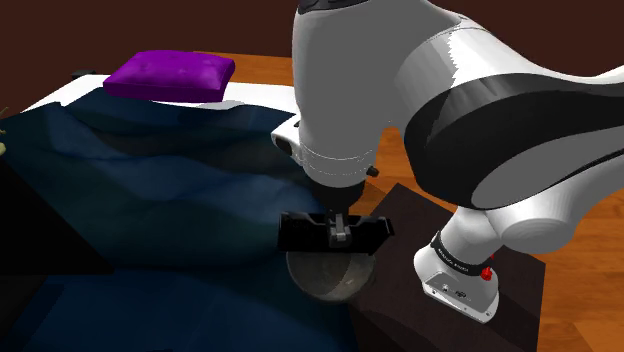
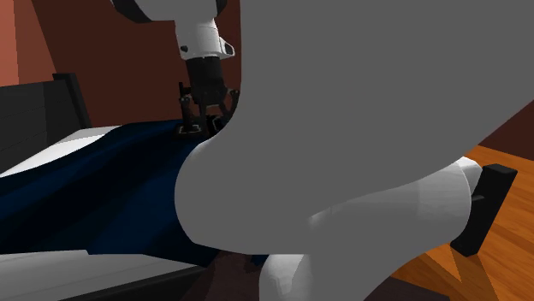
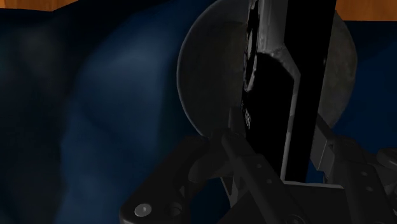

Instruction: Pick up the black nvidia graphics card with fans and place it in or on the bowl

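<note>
My black gripper [image 1: 340, 230] is shut on the black graphics card [image 1: 300, 232], which hangs level just above the round grey bowl [image 1: 328, 280]. The bowl rests on the dark blue blanket [image 1: 150, 190], close to the stand [image 1: 420, 290]. In the wrist view the card [image 3: 280, 95] runs away from the gripper [image 3: 286, 162], clasped between the two fingers [image 3: 248, 167], and the bowl [image 3: 203, 83] lies straight beneath it. A fan opening shows along the card's edge. The second exterior view has the gripper [image 2: 204, 107] with the card [image 2: 193, 128] over the blanket, behind the arm's big white link.
A purple pillow [image 1: 170, 74] lies at the far end of the bed. White bedding [image 2: 51, 150] edges the blue blanket. Wooden floor [image 1: 590, 230] lies beyond the stand, and a brown wall [image 2: 111, 77] is behind the bed.
</note>
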### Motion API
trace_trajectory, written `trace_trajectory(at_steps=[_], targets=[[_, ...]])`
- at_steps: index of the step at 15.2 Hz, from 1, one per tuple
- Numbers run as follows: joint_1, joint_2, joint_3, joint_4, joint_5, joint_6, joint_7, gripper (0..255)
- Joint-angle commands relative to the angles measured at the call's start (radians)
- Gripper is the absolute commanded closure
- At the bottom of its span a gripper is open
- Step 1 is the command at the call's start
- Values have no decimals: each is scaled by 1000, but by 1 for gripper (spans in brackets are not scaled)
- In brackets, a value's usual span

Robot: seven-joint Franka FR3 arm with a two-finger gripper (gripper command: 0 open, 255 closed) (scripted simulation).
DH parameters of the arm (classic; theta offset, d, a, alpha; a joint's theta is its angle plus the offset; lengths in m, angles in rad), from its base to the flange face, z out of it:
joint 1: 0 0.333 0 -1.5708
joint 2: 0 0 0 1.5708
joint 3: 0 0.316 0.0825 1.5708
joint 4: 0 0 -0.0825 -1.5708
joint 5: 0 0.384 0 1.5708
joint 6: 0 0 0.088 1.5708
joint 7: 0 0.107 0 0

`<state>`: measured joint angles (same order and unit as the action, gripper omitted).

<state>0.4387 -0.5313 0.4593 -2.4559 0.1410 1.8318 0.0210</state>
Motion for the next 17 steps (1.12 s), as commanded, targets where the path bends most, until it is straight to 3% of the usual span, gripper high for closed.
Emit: trace_trajectory(at_steps=[1, 5, 12, 13, 17], targets=[[-1, 9, 6, -18, 1, 29, 2, 255], [-1, 29, 18, -59, 3, 88, 9, 255], [-1, 29, 18, -59, 3, 88, 9, 255], [-1, 29, 18, -59, 3, 88, 8, 0], [-1, 30, 18, -58, 3, 88, 9, 0]])
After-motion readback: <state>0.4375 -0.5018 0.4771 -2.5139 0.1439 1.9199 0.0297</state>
